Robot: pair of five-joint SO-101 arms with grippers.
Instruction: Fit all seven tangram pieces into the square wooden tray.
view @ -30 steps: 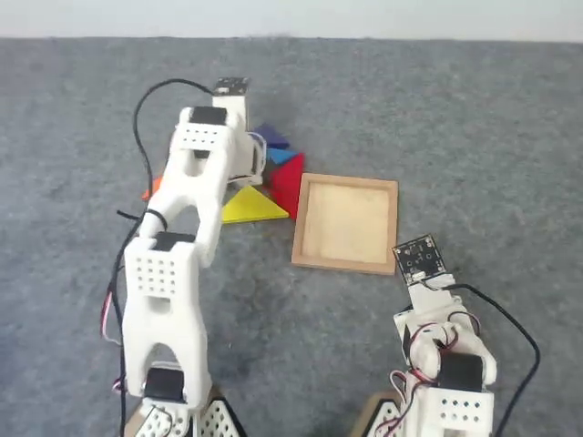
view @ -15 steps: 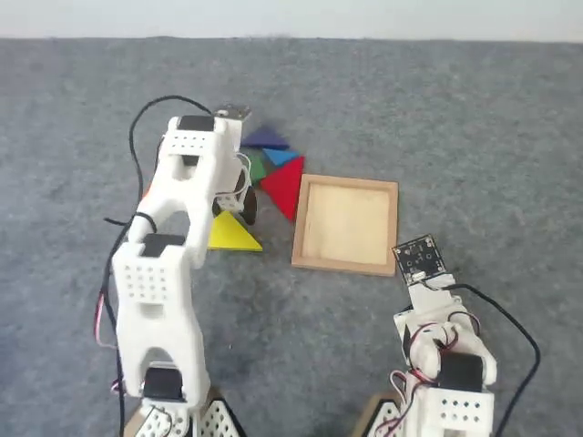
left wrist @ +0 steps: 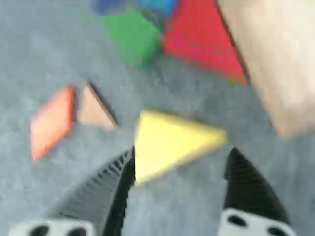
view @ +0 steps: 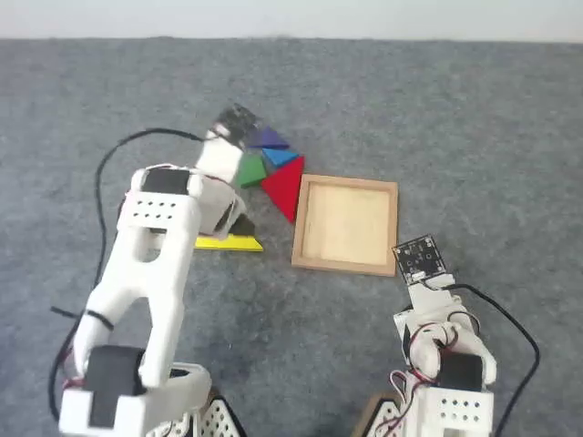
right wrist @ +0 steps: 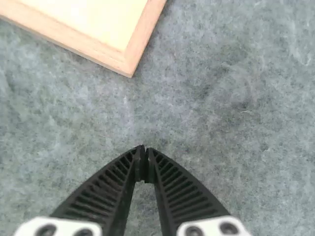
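The square wooden tray (view: 300, 228) lies right of centre in the high view, with the red triangle (view: 284, 187) just beside its left rim. The yellow triangle (view: 228, 242) lies left of centre, between the wide-spread jaws of the left gripper (left wrist: 181, 155). The right gripper (right wrist: 143, 152) is pinched closed over carpet near a tray corner.

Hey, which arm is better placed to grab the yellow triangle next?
Left. The left tool is open right over the yellow triangle; the right tool is shut above carpet by the tray corner, away from it.
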